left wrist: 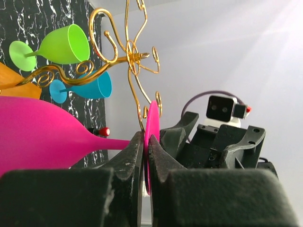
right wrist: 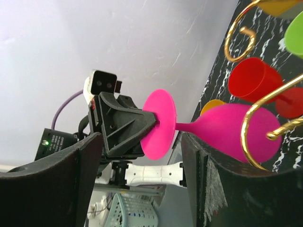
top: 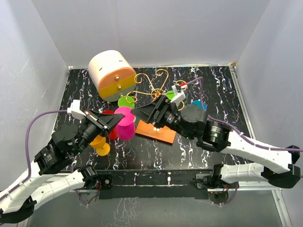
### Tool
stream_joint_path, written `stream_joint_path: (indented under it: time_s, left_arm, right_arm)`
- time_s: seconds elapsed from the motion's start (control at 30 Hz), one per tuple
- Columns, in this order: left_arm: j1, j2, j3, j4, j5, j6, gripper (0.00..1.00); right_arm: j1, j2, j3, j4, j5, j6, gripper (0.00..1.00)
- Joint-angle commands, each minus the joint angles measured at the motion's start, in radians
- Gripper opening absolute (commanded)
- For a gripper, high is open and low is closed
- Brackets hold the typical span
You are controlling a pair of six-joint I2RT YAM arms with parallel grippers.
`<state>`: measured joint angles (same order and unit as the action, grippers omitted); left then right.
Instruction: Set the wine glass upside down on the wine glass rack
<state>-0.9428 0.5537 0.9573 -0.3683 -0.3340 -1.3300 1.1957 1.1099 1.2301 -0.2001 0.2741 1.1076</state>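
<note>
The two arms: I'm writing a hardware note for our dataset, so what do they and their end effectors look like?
The left arm and right arm have white shells and black joints. The left end effector and right end effector are black wedges with two blunt fingers. A white camera box sits on each wrist, trailing a purple cable.

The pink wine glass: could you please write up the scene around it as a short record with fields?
glass: pink wine glass, stem roughly vertical, not yet on the rack
held by: left gripper, shut on the glass's round foot
other arm: right gripper, open, facing the foot, holding nothing
target: wine glass rack, gold wire on an orange base, close by the bowl
also near the rack's arms: green glass, blue glass
</note>
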Motion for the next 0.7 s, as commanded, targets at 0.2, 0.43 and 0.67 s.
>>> stream_joint_path:
  time_s: [0.2, 0.43, 0.67]
  left_arm:
    - [0.001, 0.091, 0.082, 0.079, -0.069, 0.004, 0.0]
    - [0.001, 0.16, 0.083, 0.13, -0.109, -0.003, 0.0]
    - [0.001, 0.238, 0.08, 0.285, -0.127, 0.057, 0.0]
  right_arm:
    - [0.004, -0.18, -0.019, -0.057, 0.238, -0.092, 0.65]
    - [0.004, -0.213, -0.05, -0.024, 0.243, -0.101, 0.65]
    - [0.004, -0.217, -0.057, -0.014, 0.218, -0.098, 0.64]
